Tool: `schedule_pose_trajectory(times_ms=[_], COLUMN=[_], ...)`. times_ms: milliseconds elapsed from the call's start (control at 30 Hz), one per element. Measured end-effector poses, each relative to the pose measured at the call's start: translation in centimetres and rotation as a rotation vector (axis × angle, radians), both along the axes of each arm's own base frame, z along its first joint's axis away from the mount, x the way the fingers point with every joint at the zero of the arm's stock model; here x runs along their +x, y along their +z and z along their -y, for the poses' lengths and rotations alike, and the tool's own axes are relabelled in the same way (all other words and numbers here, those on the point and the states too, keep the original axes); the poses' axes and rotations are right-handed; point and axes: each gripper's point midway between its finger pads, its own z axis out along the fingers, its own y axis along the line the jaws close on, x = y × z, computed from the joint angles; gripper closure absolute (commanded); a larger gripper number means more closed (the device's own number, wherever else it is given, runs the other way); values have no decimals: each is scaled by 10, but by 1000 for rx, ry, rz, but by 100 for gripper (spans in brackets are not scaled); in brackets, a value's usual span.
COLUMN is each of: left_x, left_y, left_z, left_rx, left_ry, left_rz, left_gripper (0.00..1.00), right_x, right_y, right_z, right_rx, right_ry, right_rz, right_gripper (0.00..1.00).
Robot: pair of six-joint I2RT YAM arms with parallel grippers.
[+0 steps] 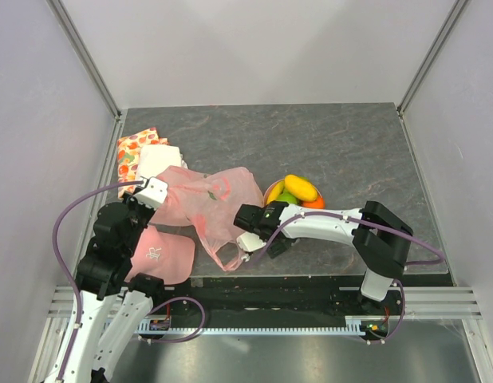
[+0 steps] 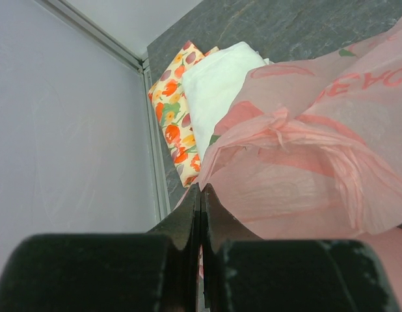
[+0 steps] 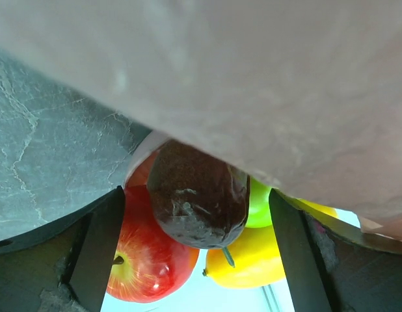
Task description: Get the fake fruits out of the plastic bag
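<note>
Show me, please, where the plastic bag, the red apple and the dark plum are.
plastic bag (image 1: 211,203): top external view, crumpled middle.
red apple (image 3: 147,260): right wrist view, glossy lower side.
dark plum (image 3: 196,203): right wrist view, middle of its skin.

fake fruits (image 1: 299,190): glossy pile, just right of bag | plastic bag (image 1: 205,203): pale-pink, translucent, crumpled, slumped

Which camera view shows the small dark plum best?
The right wrist view: the dark plum fills its middle, whole and sharp, between the open fingers of the right gripper. In the top external view I cannot find the plum among the fruits on the plate. The left wrist view shows the plastic bag, not the plum.
</note>
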Motion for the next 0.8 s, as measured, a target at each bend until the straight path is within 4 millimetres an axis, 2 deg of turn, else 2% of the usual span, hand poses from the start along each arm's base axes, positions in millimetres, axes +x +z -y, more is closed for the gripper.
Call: schedule_pose_trajectory(times_ms=[267, 367, 433, 567, 800], left_x=[0, 2, 5, 10, 12], left_y=[-1, -2, 0, 5, 11], left_z=[3, 4, 5, 8, 11], left_rx=[-4, -3, -3, -7, -14], left_ry=[-16, -18, -22, -24, -42], left_rz=[-3, -11, -21, -27, -20], left_gripper=[98, 98, 98, 98, 98], right_x=[0, 3, 7, 17, 31], right_y=[2, 12, 25, 65, 123], right_z=[-3, -12, -23, -44, -48], right_rx=[6, 37, 76, 186, 338], right_ry=[7, 12, 14, 16, -37], right_rz=[-5, -7, 2, 58, 123], right_gripper=[2, 2, 2, 2, 2])
